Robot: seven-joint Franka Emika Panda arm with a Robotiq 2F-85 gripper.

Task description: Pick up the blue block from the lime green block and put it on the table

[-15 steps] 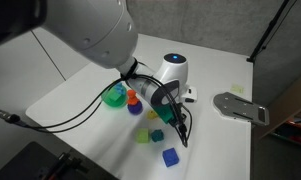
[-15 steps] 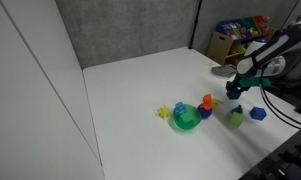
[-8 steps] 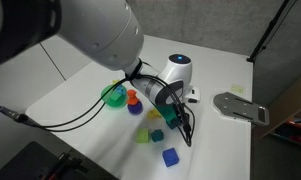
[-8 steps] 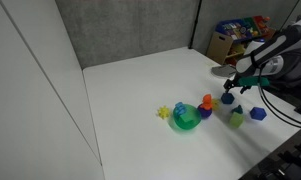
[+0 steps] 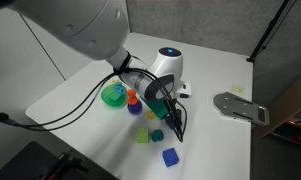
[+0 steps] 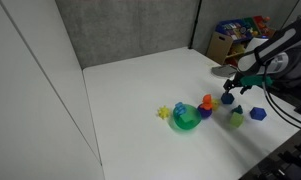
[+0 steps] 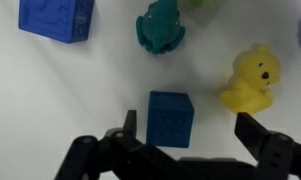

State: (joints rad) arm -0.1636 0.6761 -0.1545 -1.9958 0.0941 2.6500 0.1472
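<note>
Wrist view: gripper (image 7: 186, 122) jaws spread wide, gripping nothing; blue block (image 7: 170, 118) on table (image 7: 80, 90) between them; teal piece (image 7: 162, 27), yellow piece (image 7: 247, 80) beyond; in an exterior view lime green block (image 6: 236, 119) sits apart

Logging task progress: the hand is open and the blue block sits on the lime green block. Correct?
No. The hand is open, but the blue block sits on the white table, not on the lime green block; the wrist view shows it.
</note>
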